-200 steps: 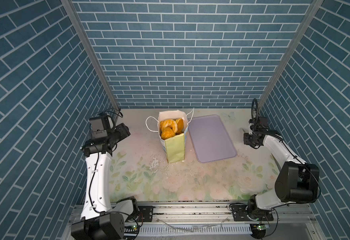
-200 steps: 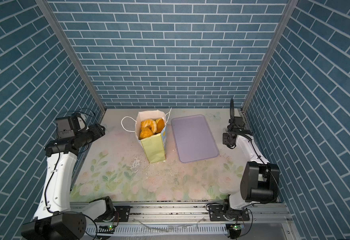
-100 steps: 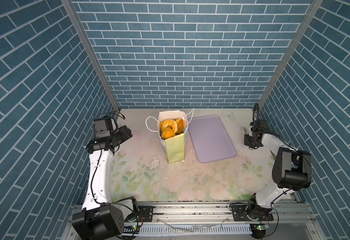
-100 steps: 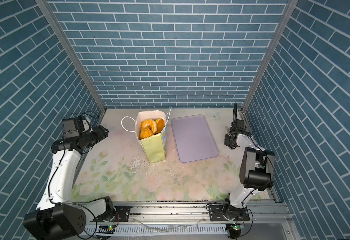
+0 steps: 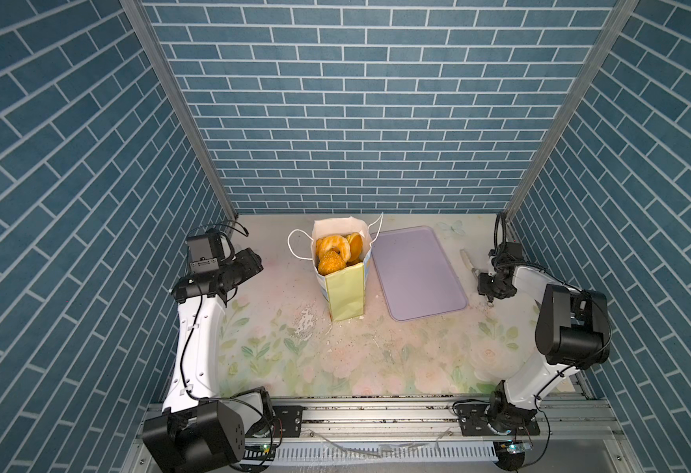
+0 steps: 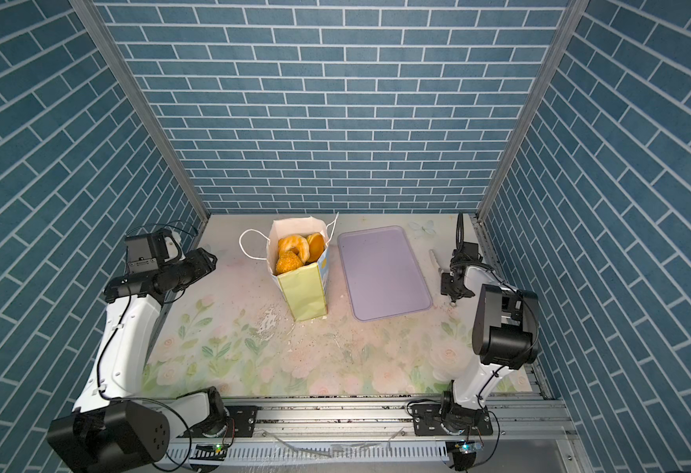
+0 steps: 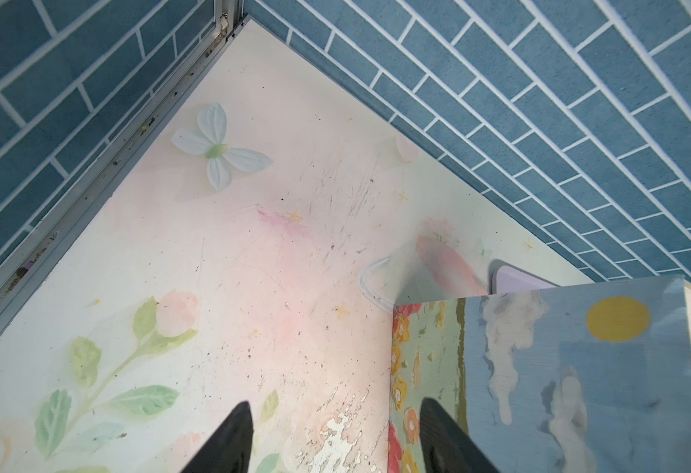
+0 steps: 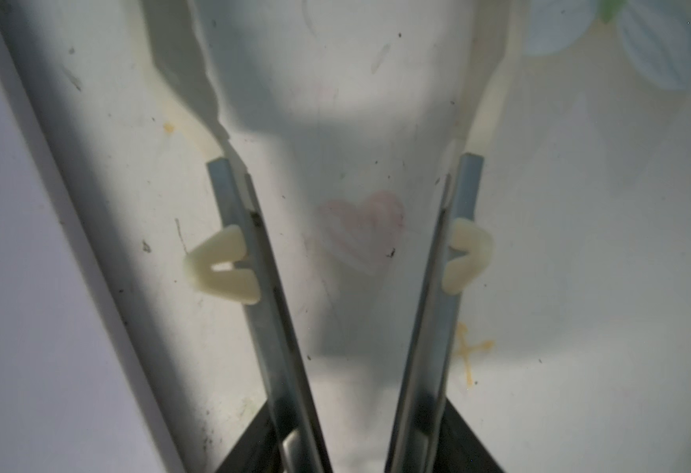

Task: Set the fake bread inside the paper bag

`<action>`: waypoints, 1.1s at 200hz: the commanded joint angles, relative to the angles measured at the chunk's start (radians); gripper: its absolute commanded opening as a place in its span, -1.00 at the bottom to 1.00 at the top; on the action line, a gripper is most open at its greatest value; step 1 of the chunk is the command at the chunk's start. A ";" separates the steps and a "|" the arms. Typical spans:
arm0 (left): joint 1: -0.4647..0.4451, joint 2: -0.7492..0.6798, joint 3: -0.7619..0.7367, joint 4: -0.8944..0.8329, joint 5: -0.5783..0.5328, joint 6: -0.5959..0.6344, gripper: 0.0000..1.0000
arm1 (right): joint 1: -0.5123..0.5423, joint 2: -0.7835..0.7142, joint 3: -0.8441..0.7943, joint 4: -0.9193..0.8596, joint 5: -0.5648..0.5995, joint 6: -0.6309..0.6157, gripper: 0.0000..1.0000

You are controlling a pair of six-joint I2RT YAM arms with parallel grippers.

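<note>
The fake bread sits inside the paper bag, which stands upright with its mouth open. In both top views I see a ring doughnut, a grainy round bun and at least one more piece, heaped almost up to the rim. No piece lies on the lilac tray or on the table, so I judge that the filling is done, or nearly done.

The left gripper is released: its two dark fingers stand apart with nothing between them. The bag is close ahead of it, a little to one side, not touching. The right gripper is well apart from the bag, with the tray between them. A pair of metal tongs with cream tips reaches out from between its jaws, low over the table, arms spread. Whether it squeezes them or has let them go, I cannot tell.

The next move, I think, calls for laying the tongs down beside the tray and drawing both arms away without knocking the light bag.
</note>
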 commanded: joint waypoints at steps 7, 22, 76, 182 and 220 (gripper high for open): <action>0.004 -0.039 -0.062 0.083 -0.030 0.040 0.33 | -0.005 -0.052 -0.020 0.020 0.085 0.024 0.31; 0.004 -0.063 -0.120 0.151 -0.065 0.055 0.34 | -0.005 -0.111 -0.038 0.040 0.133 0.034 0.96; -0.009 -0.113 -0.385 0.499 -0.190 0.134 0.34 | -0.005 -0.303 -0.199 0.285 0.110 0.096 0.98; -0.278 0.239 -0.861 1.621 -0.408 0.426 0.37 | 0.047 -0.193 -0.778 1.487 -0.061 0.031 0.98; -0.302 0.351 -0.843 1.663 -0.458 0.437 0.40 | 0.062 -0.204 -0.705 1.322 -0.081 0.004 0.98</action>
